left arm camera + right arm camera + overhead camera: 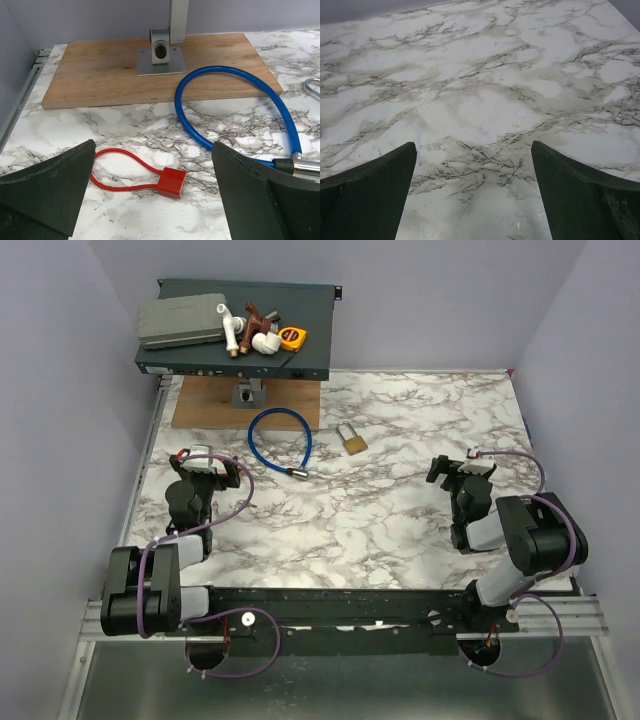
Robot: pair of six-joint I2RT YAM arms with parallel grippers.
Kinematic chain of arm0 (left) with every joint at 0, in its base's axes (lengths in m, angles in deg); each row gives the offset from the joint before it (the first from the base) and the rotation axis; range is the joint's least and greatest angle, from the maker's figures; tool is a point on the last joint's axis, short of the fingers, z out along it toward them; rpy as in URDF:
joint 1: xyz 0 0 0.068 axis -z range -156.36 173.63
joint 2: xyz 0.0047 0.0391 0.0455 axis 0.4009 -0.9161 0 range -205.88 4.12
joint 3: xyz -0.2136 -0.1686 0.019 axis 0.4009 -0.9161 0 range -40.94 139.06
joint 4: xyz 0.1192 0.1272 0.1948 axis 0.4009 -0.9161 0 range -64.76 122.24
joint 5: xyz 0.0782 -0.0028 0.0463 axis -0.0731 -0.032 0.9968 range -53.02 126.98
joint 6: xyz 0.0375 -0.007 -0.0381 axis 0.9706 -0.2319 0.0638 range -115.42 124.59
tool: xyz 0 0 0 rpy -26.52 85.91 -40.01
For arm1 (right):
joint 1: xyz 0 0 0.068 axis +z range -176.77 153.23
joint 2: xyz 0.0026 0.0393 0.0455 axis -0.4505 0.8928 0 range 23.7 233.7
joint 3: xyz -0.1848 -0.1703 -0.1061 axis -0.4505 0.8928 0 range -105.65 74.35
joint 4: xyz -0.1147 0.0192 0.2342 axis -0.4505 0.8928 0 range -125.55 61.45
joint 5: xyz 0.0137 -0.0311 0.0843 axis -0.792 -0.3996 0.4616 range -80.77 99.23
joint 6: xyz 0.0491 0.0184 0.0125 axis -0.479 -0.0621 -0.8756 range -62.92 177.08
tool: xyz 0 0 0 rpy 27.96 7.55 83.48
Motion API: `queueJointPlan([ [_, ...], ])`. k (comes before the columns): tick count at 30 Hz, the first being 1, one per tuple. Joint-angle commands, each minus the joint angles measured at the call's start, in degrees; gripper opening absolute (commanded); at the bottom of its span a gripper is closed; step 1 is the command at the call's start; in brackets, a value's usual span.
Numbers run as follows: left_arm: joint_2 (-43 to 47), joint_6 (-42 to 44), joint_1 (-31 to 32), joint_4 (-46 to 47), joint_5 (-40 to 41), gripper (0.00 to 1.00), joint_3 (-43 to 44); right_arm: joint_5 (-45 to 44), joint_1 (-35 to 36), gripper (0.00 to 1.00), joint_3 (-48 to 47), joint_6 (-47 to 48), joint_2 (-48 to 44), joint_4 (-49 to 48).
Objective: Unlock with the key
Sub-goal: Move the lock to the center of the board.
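Hiding, the key

Pale lavender walls, marble tabletop

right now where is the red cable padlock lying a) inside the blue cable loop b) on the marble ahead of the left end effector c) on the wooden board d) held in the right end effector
b: the left wrist view shows the red cable padlock flat on the marble table ahead of the open left end effector, outside the blue cable lock.
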Motion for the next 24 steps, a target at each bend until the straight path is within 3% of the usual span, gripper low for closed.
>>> queueJointPlan([
  [1,0.26,0.33,0.34,0.32,0.88,0.99,0.55,0.48,0.06,1.0,-0.26,-0.23,0.83,-1.86],
  [6,0.11,0.37,0.41,-0.1,0.92,0.99,0.99,-1.87,0.06,1.0,-0.13,-0.36,0.2,-2.23],
  [9,0.96,1.61,0.33,0.54,-3.11,0.98,0.35,-4.94,0.2,1.0,-6.18,-1.15,-5.42,12.99],
  [11,3.15,2.48,0.04,-4.33,-5.83,0.99,1.47,-5.41,0.32,1.0,-13.22,-1.93,-8.49,27.38],
  [14,3.31,2.28,-0.01,-3.95,-6.23,0.99,1.69,-5.21,0.33,1.0,-17.26,-10.57,-12.46,34.29],
  [16,7.02,2.48,-0.16,-12.77,-6.8,0.98,4.75,0.15,0.25,1.0,-16.76,-17.5,-15.12,31.35],
  [18,10.76,1.96,-0.04,-25.18,-5.31,0.99,10.44,11.1,0.23,1.0,-17.44,-20.72,-15.41,27.06],
  [21,12.82,2.51,-0.02,-42.41,-6.84,0.99,19.16,23.1,0.15,1.0,-23.71,-30.82,-10.3,29.9],
  [24,13.18,7.59,-0.01,-50.89,-10.85,0.98,23.24,35.84,-0.14,1.0,-30.46,-40.88,-2.06,31.58],
])
